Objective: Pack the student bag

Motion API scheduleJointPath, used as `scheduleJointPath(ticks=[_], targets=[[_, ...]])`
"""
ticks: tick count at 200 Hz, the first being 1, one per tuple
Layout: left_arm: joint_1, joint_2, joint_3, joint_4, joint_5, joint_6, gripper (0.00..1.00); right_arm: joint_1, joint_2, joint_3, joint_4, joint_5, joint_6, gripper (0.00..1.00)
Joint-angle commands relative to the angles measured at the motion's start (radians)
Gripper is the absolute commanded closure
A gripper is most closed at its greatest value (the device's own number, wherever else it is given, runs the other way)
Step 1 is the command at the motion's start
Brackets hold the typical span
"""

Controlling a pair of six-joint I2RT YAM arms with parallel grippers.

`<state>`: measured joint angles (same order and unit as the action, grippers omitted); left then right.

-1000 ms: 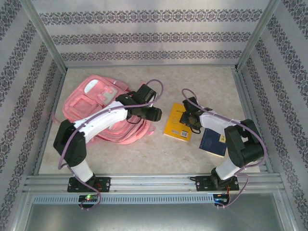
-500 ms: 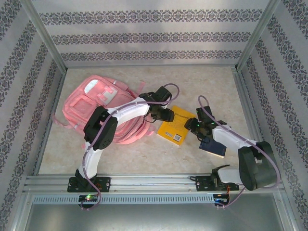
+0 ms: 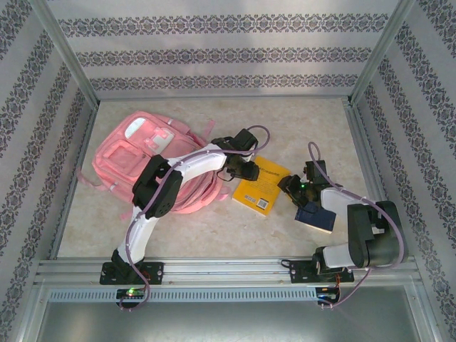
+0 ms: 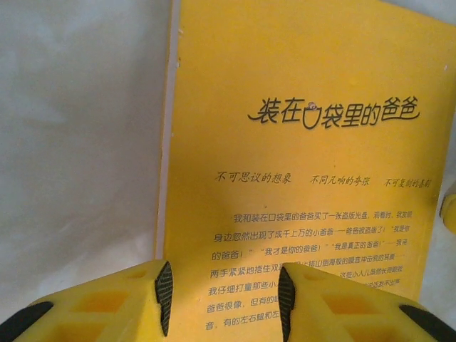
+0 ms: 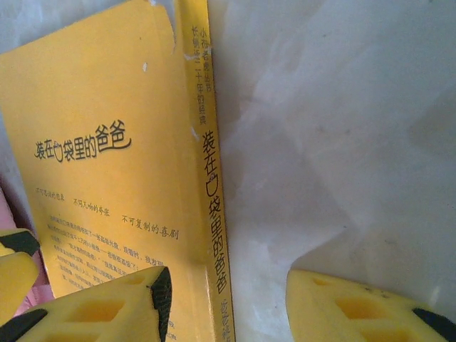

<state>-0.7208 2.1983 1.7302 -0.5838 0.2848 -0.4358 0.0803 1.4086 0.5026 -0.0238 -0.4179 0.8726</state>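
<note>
The large soft pink fabric backpack (image 3: 114, 164) lies at ten o'clock on the pale marbled table (image 3: 306, 121), front panels up. A yellow paperback book (image 3: 262, 189) lies at the centre. The left gripper (image 4: 224, 292), jaws moderately apart, is over its cover near the ten-o'clock edge. The right gripper (image 5: 228, 292), parted about as much, straddles its spine at three o'clock. A dark blue book (image 3: 317, 214) lies at four o'clock.

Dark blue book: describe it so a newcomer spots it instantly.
Find the big pink student bag at the left of the table. Right of it lies a yellow book; further right, by the right arm, lies the dark blue book. Only its cover is navy.
</note>
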Motion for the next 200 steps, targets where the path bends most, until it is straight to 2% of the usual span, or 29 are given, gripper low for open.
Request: scheduleJointPath(ticks=[1,40,130,200], targets=[[-0.011,0.01,-0.004,-0.01,0.027,0.024,0.57,0.031,0.07,-0.016,0.145,-0.11,-0.011,0.53],[-0.008,0.01,-0.032,-0.004,0.037,0.029,0.58,0.052,0.043,0.002,0.088,-0.097,-0.072,0.54],[0.041,-0.048,-0.102,0.035,0.071,0.03,0.6,0.066,-0.021,-0.027,0.094,-0.15,0.014,0.57],[0.046,-0.079,-0.125,0.042,0.068,0.054,0.6,0.072,0.023,-0.03,0.068,-0.099,-0.01,0.58]])
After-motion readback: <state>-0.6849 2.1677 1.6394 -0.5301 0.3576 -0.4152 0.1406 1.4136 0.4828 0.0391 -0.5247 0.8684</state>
